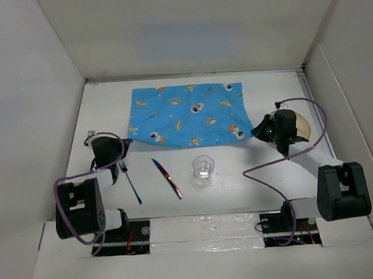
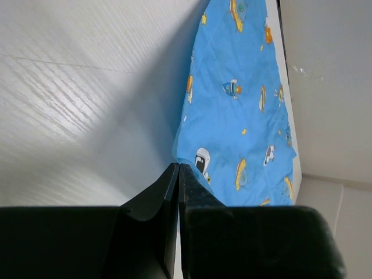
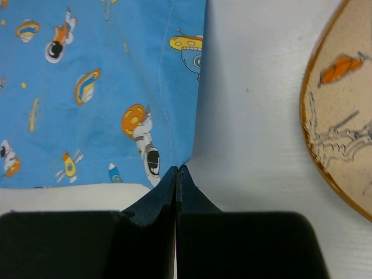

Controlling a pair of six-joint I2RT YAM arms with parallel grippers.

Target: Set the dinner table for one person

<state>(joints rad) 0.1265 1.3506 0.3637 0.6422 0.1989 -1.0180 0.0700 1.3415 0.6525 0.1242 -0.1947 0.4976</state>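
The blue cartoon-print cloth [image 1: 188, 114] lies spread on the far middle of the white dinner table [image 1: 239, 187]. My left gripper [image 1: 125, 144] is shut on the cloth's near left corner; in the left wrist view the jaws [image 2: 178, 167] are pressed together with the cloth [image 2: 238, 116] edge between the tips. My right gripper [image 1: 257, 132] is shut on the cloth's near right corner; in the right wrist view the tips [image 3: 177, 169] pinch the cloth [image 3: 99, 87] corner. A beige plate [image 1: 306, 127] with an orange rim lies at the right, partly hidden by the right wrist, and shows in the right wrist view [image 3: 343, 116].
A clear plastic cup [image 1: 203, 168] stands near the middle front. An iridescent knife [image 1: 167, 178] lies to its left, and another thin utensil [image 1: 132, 185] lies further left by the left arm. Upright white panels [image 1: 35, 122] border the table.
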